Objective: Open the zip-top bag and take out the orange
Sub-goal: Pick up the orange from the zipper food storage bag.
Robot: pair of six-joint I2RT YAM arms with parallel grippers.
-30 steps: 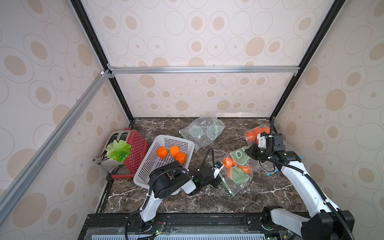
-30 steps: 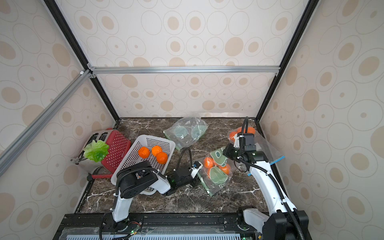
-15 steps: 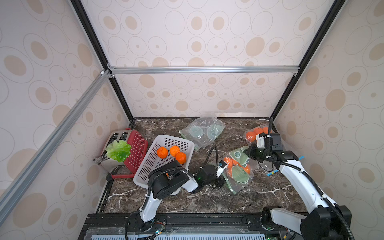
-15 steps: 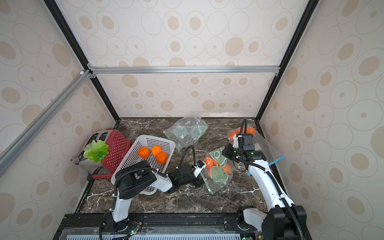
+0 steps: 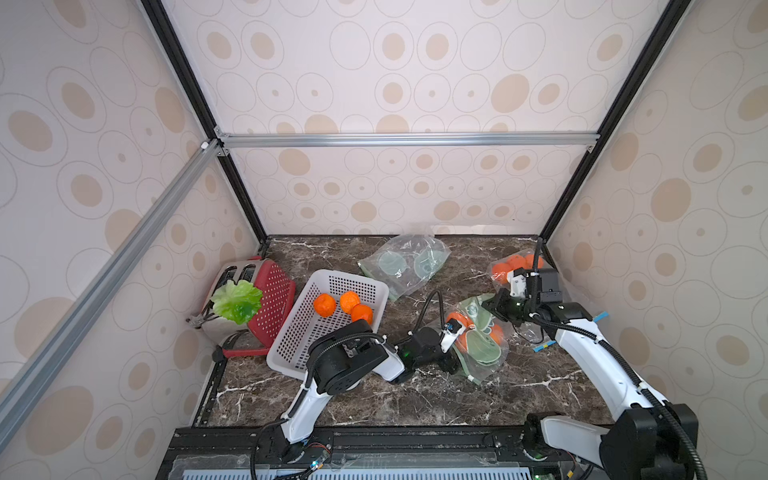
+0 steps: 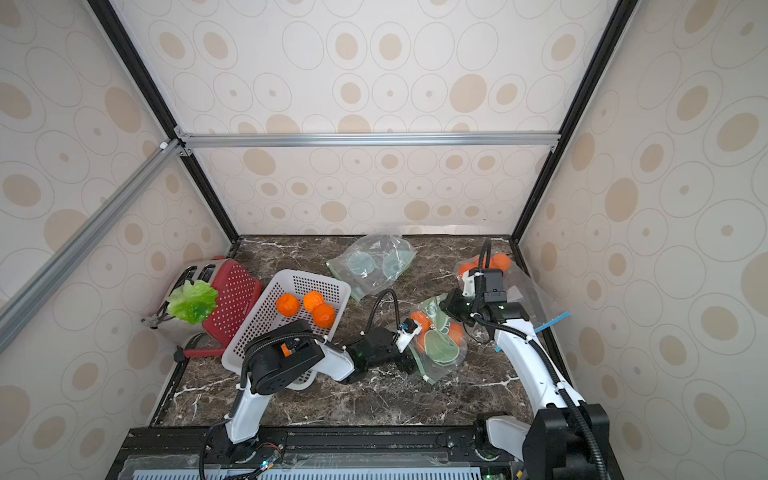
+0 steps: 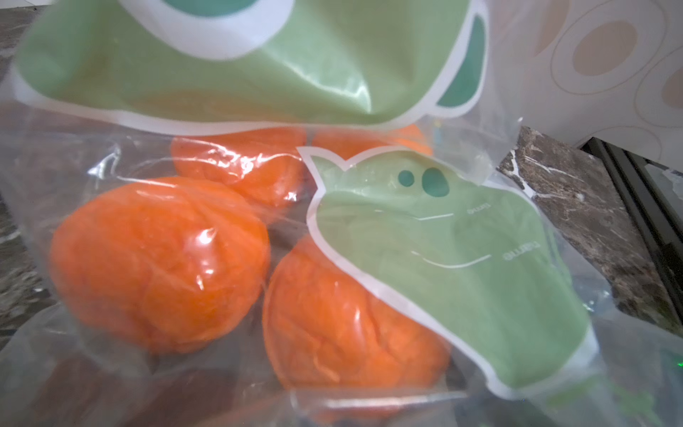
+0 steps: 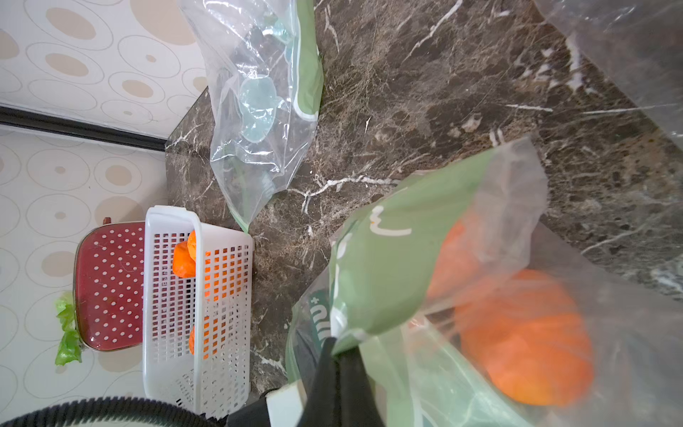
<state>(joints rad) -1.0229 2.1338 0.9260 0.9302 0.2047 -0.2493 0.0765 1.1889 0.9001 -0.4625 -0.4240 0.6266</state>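
Zip-top bag, resting on bench, oranges all inside: right claw clamped on its green edge, left claw alongside, spread indiscernible; opening apparently unfinished, extraction outstanding.

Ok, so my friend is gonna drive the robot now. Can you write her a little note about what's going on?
Right gripper: shut, pinching the zip-top bag by its green top edge.
Left gripper: at the bag's side nearest the white basket; open or shut is not clear.
Things: oranges inside the bag, on the table; four more oranges lie in the basket.
Done: bag gripped. Whether the zip is open cannot be seen.
Left: open it if needed, take an orange out.
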